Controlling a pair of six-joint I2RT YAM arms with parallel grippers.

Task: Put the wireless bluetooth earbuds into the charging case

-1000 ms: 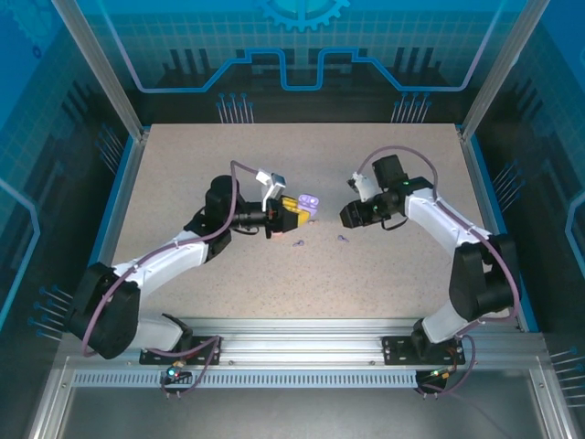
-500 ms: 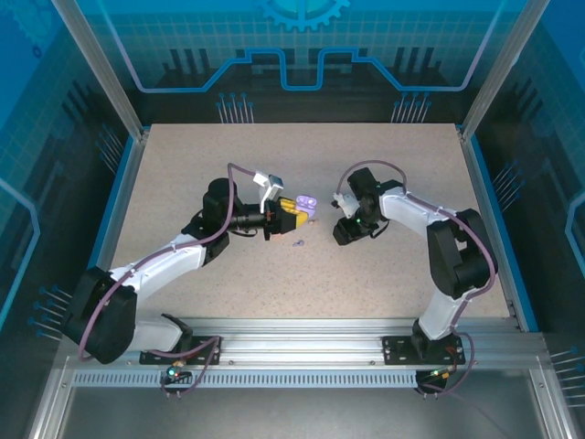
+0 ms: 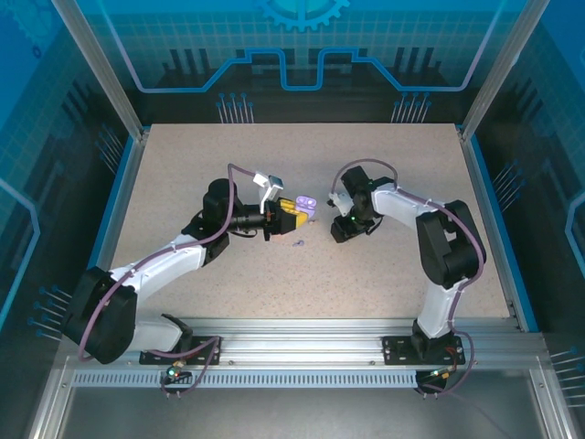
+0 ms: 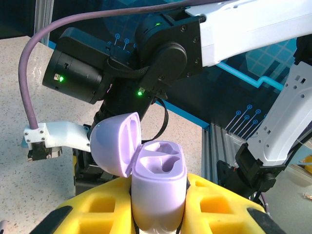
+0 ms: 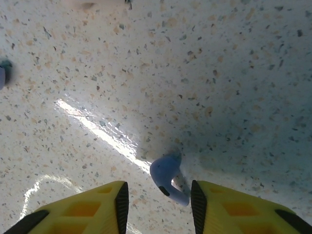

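Swung inward since a second ago, the right claw (image 5: 156, 191) now straddles a purple earbud (image 5: 167, 176) on the surface (image 5: 219, 73). Its fingers are apart and hold nothing; the bud lies between them at bottom centre, its stem slanting toward the right-hand finger. Farther off, mid-frame in the top view, the left claw (image 3: 292, 208) clamps the open charging case (image 4: 158, 178), and a second earbud (image 3: 297, 243) lies just below it.

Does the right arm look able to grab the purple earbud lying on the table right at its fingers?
Probably yes. In the right wrist view the purple earbud lies on the bare table between the open fingers of the right gripper, with nothing covering it; closing should catch it.
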